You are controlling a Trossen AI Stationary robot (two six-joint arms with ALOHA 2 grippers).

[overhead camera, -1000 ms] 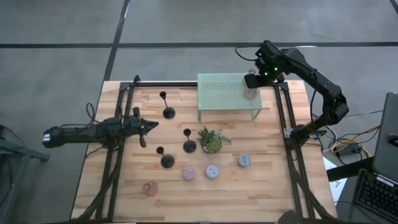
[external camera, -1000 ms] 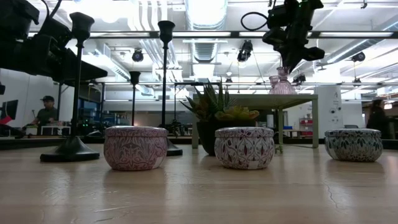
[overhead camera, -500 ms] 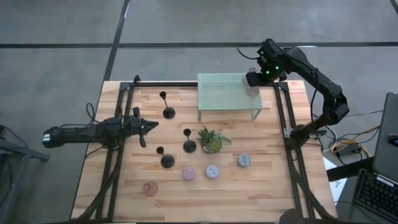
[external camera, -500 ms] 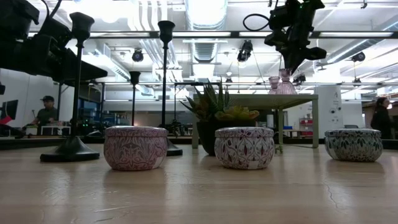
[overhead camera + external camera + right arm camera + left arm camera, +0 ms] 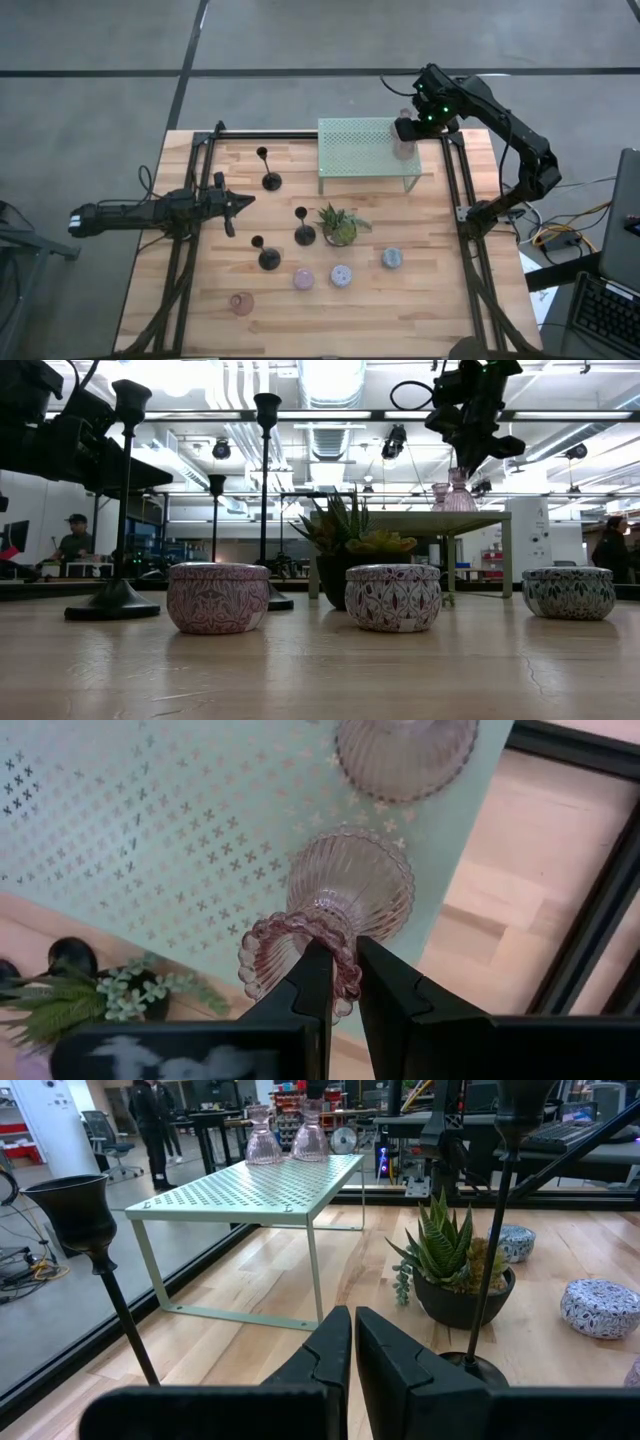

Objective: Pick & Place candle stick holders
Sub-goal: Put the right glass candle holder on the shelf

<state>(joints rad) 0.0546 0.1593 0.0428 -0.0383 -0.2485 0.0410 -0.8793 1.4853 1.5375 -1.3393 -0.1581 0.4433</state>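
Three slim black candlesticks (image 5: pixel 270 180) (image 5: pixel 304 235) (image 5: pixel 268 258) stand on their round bases on the wooden table. Pink (image 5: pixel 303 279), lilac (image 5: pixel 341 275) and blue (image 5: pixel 392 258) round tins sit along the near side. My right gripper (image 5: pixel 405 130) is above the far right corner of the pale green mesh rack (image 5: pixel 360 150), shut on a pink ribbed glass holder (image 5: pixel 345 895). A second pink glass holder (image 5: pixel 405 755) stands on the rack beside it. My left gripper (image 5: pixel 243 201) is shut and empty at the table's left, above the table top. My right gripper pinches the pink glass holder's frilled top rim (image 5: pixel 300 948) between its two fingers. The fingers come from above, pointing down. The holder is upright below them, with its wide base (image 5: pixel 375 885) at the rack's mesh top; whether it rests there I cannot tell.
A small spiky green plant in a dark pot (image 5: pixel 340 225) stands mid-table between the candlesticks and the rack. Another pink glass holder (image 5: pixel 241 302) sits at the near left. Black rails (image 5: pixel 455 190) run along the table's sides. People show in the room beyond.
My right gripper has barely moved over the rack, still holding the pink glass holder. The holder stays upright.
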